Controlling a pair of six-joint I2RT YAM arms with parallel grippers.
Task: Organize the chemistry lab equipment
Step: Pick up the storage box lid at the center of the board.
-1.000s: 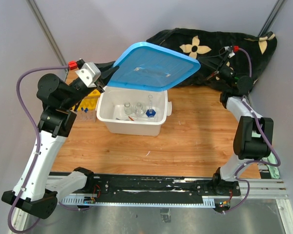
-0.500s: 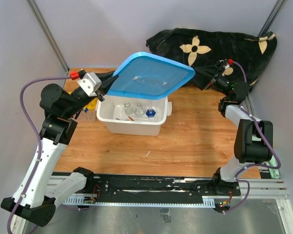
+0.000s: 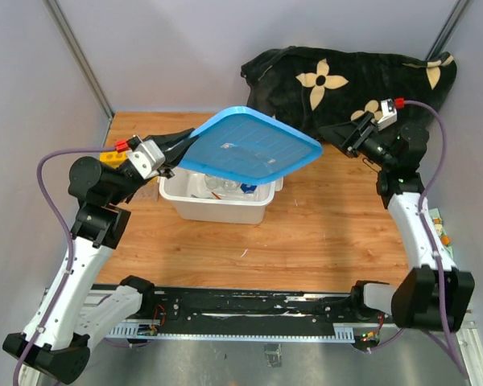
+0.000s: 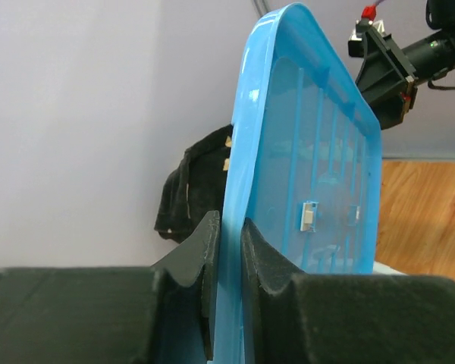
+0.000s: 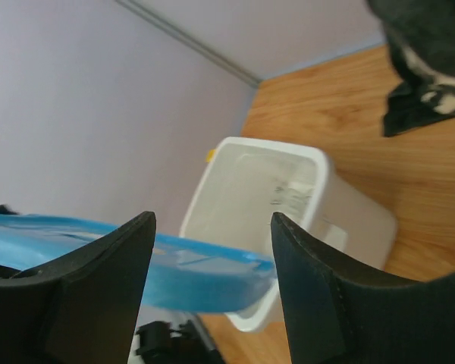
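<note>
"Wooden table (image 3: 330, 233) first. What's the biggest thing on it?"

"The black cloth with cream flowers (image 3: 346, 76), bunched up along the far right edge."

"Next down?"

"The blue lid (image 3: 249, 149), held up in the air and tilted over the white tub (image 3: 213, 211). The tub stands left of centre and its mouth is partly covered from above."

"Who has the lid?"

"The left gripper (image 4: 226, 227). Its fingers are clamped on the lid's left rim, one on each face. From the wrist view the lid (image 4: 318, 152) stands on edge between them."

"And the right gripper (image 3: 330, 133)?"

"Its jaws are spread wide with nothing between them. It hangs just beside the lid's right corner, in front of the cloth. Its own camera looks across the lid's edge towards the tub (image 5: 288, 182)."

"The lab gear?"

"A corner of the yellow tube rack (image 3: 110, 158) shows left of the tub, behind the left arm. Small clear glassware (image 3: 217, 186) sits inside the tub, half hidden under the lid."
</note>
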